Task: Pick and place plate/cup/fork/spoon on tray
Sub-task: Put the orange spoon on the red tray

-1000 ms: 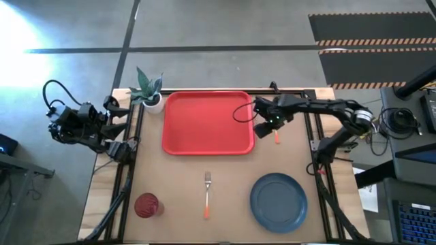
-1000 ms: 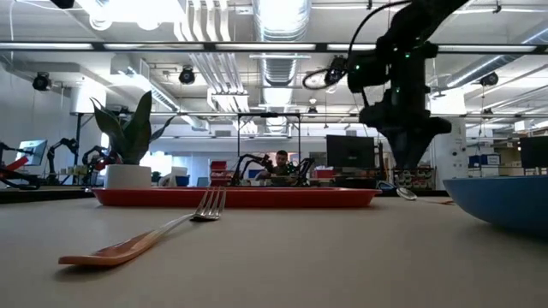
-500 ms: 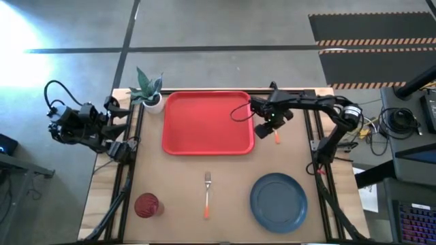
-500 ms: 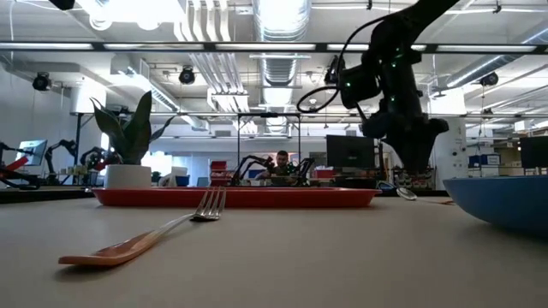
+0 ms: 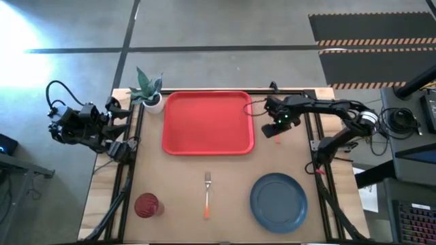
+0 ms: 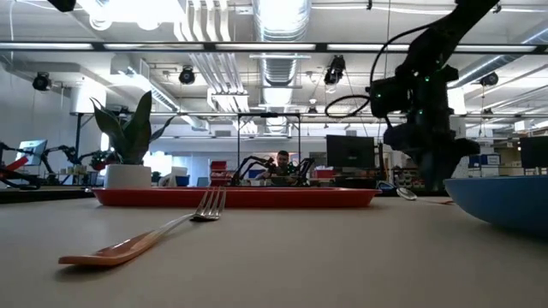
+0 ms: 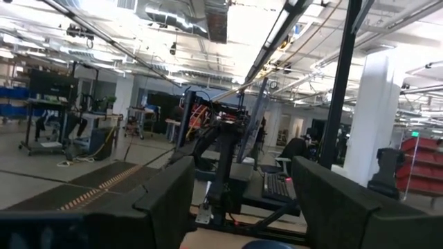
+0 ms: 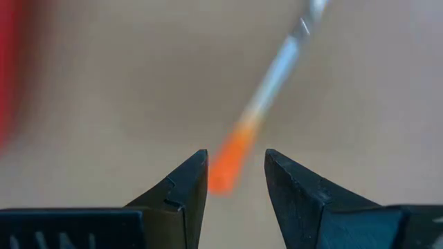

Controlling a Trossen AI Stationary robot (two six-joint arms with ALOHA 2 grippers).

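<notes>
Right gripper [image 8: 235, 181] has shifted off the tray [image 5: 208, 122] edge, now over the spoon [image 8: 239, 152] handle; fingers apart, empty.

Bright overhead lights, glare – blurred close-up

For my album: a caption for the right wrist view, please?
Right pincer, open, straddles the spoon's orange handle end above the table.

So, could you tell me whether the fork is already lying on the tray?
No, the fork lies on the bare table, apart from the tray.
</notes>
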